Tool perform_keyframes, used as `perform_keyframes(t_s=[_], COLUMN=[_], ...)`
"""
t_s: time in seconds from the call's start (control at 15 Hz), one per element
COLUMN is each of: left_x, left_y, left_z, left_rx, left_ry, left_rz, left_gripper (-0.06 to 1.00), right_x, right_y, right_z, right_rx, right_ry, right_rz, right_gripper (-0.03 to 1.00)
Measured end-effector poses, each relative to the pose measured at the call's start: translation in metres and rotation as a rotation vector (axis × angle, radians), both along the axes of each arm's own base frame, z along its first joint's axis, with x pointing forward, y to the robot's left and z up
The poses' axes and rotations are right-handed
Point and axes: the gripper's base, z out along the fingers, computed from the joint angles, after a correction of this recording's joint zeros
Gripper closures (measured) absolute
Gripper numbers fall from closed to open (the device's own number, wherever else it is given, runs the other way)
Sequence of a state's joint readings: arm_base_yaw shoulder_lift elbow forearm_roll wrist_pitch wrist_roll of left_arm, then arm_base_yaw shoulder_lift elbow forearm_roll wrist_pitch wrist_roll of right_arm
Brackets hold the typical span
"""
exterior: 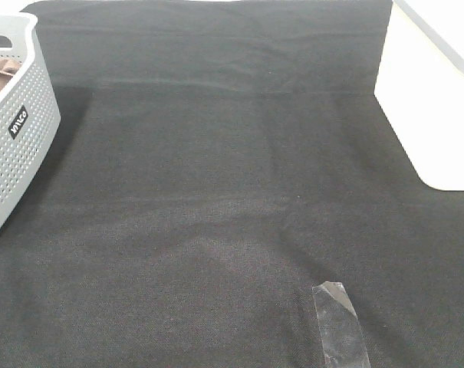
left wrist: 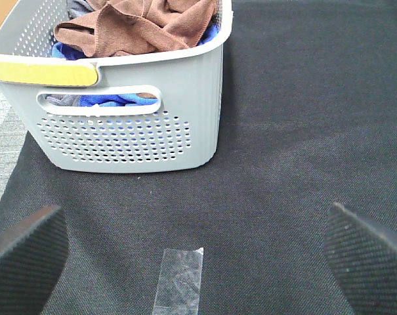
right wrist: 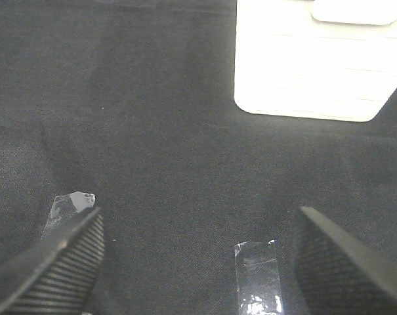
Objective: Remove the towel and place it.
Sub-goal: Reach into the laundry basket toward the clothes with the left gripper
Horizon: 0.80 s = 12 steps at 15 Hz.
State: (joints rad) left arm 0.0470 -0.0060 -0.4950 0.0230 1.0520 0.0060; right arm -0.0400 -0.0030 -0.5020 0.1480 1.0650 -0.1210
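Note:
The brown plush towel [left wrist: 142, 26] lies crumpled on top of blue cloth inside a grey perforated basket [left wrist: 152, 125]. In the exterior high view only a brown edge of the towel [exterior: 0, 77] shows inside the basket [exterior: 17, 146] at the far left. My left gripper [left wrist: 195, 252] is open and empty, high over the black table cloth, a short way in front of the basket. My right gripper [right wrist: 198, 256] is open and empty over the black cloth. Neither arm shows in the exterior high view.
A white box [exterior: 435, 100] stands at the back right; it also shows in the right wrist view [right wrist: 313, 65]. Strips of clear tape lie on the black cloth [exterior: 216, 192]: one at the front [exterior: 337, 322], one near the left gripper [left wrist: 180, 279], two near the right gripper [right wrist: 257, 275].

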Motion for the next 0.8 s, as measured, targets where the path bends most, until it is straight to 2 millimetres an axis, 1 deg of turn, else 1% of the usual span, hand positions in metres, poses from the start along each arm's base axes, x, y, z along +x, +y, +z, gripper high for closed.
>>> perform_keyframes(t_s=[0.8], left_x=[0.0000], left_y=[-0.0002], left_z=[0.0000], left_rx=[-0.002], left_ry=[0.000], left_rz=[-0.001], left_gripper=[-0.05], right_x=[0.0000], right_y=[0.0000], right_z=[0.0000], right_rx=[0.000], right_ry=[0.000], right_rz=[0.000], right_gripper=[0.21])
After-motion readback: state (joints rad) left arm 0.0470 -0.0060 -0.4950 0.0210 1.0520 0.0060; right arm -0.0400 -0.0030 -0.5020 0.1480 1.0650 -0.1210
